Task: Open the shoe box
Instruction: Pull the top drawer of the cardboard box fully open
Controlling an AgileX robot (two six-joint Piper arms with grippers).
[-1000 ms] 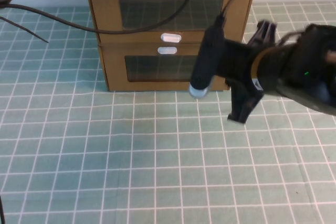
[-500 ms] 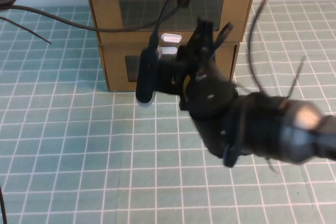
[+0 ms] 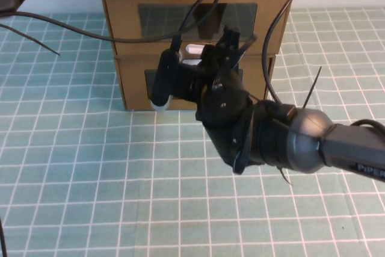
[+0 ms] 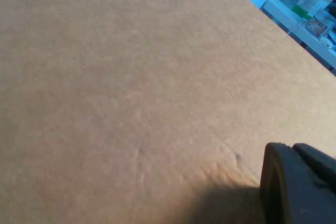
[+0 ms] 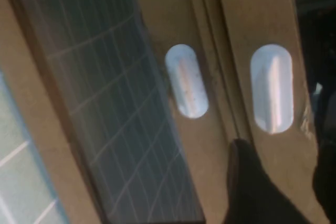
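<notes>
**Both drawers shut; right gripper at the finger holes.**

The upper shoe box [image 3: 123, 13] sits on the lower shoe box [image 3: 132, 82] at the far side of the green grid mat [image 3: 90, 179], fronts facing us. The upper finger hole [image 5: 271, 87] and lower finger hole [image 5: 186, 80] lie close together either side of the seam. We find the right gripper [image 3: 236, 39] just in front of that seam with its jaws spread, one fingertip [image 5: 247, 182] over the cardboard between the holes. We judge this pose prepares a hook or pinch at a hole, but we cannot tell which box it targets. The left gripper [image 4: 296, 182] rests on the top panel of the upper box, presumably to brace the stack during the pull. We cannot tell its state.
</notes>
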